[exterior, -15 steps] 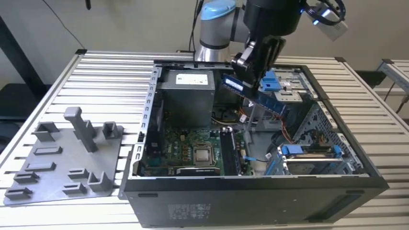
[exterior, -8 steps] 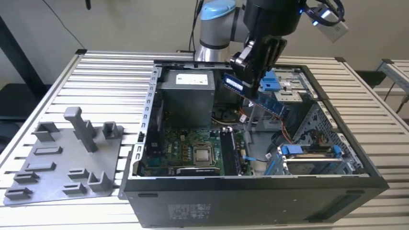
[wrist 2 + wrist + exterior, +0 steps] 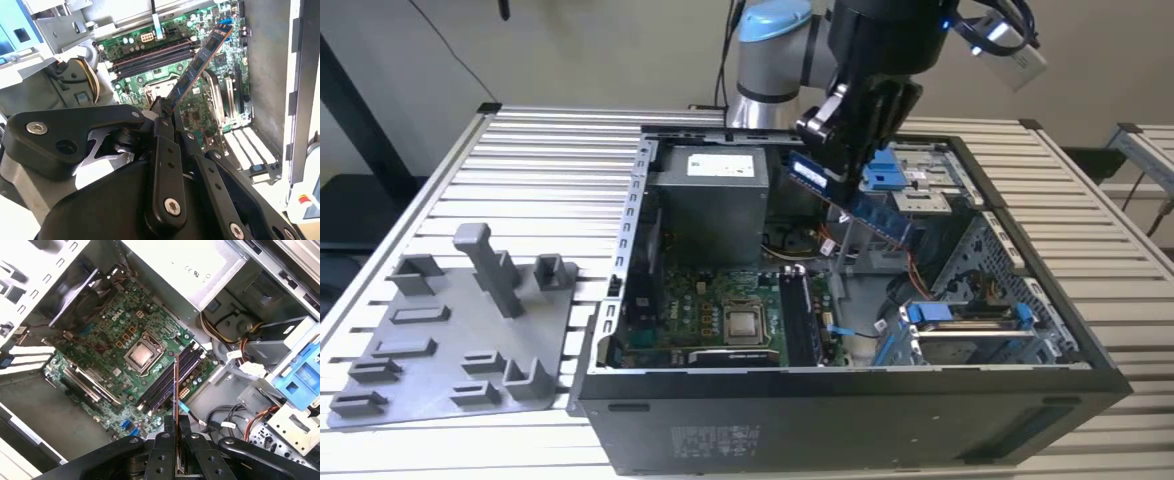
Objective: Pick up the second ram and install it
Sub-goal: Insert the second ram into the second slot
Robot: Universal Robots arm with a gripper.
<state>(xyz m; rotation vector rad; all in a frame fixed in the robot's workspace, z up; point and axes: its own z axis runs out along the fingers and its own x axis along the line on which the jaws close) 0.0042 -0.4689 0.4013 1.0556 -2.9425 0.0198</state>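
Note:
My gripper hangs above the open computer case, shut on the second ram. In the exterior view the ram slants down toward the view's right, over the case's middle. In the second wrist view the dark stick rises from between the black fingers over the motherboard. In the first wrist view the ram shows edge-on as a thin strip, held by the gripper above the long black memory slots. These slots lie beside the silver processor.
A power supply box and blue drive brackets stand inside the case near the board. Cables run beside the slots. A grey fixture plate with a tall post lies on the slatted table at the exterior view's left.

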